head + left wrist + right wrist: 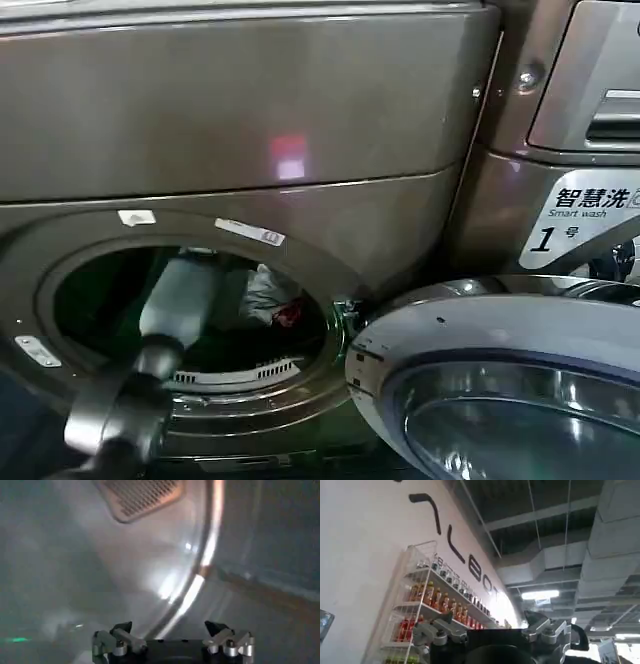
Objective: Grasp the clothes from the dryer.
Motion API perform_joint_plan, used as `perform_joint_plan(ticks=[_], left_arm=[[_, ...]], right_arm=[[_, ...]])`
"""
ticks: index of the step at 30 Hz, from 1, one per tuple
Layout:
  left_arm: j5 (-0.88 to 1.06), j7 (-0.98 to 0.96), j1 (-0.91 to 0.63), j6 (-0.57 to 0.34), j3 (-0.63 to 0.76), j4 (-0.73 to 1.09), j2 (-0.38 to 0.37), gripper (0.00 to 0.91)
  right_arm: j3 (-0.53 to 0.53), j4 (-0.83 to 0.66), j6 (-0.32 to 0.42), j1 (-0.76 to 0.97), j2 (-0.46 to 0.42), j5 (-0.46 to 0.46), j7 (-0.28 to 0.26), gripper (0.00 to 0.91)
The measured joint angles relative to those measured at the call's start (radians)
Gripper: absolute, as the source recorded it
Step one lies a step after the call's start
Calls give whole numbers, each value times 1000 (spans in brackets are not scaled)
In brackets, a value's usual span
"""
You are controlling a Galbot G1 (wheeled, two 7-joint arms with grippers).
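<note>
Jaws of the left gripper (172, 630) spread wide, nothing between them, inside the drum and facing its pale curved wall and a perforated vent panel (140, 497). Left arm (175, 300) reaching in through the round porthole of the dryer (240, 110). Deeper in the drum, beyond the arm and toward its right side, the clothes (272, 298): a small crumpled bundle of white and light-grey fabric with a red patch at its lower edge, apart from the gripper. Silver-rimmed glass door (500, 400) swung open to the right. Jaws of the right gripper (492, 630) also wide and empty, aimed up at a ceiling and a wire shelf of bottles (435, 600).
</note>
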Motion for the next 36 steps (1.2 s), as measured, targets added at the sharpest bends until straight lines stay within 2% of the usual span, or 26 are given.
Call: perform_joint_plan(ticks=[10,22,23,24,25,26,27,28,36], left_arm=[[227,102,-75,-71,116,117,-25,907],[430,150,-90,-119,220,181,-29,887],[437,152,-89,-120,226,185,-30,694],[444,154,-87,-121,232,187,-31,432],[450,156,-85,-122,239,188,-33,296],[455,159,-84,-122,242,190,-34,102],[459,161,-82,-122,247,193,-36,34],[463,162,-82,-123,250,195,-38,0],[482,168,-76,-128,268,203,-48,0]], right_arm=[[5,-3,1,-3,4,0,-1,907],[7,4,1,-3,9,0,-1,907],[7,4,1,-3,10,0,-1,907],[8,4,1,-4,10,0,-1,907],[8,3,1,-4,10,0,-1,907],[9,2,2,-5,10,0,-1,907],[10,2,2,-6,10,0,-1,907],[11,2,2,-6,10,0,-1,907],[10,-3,4,-7,12,0,-1,907]])
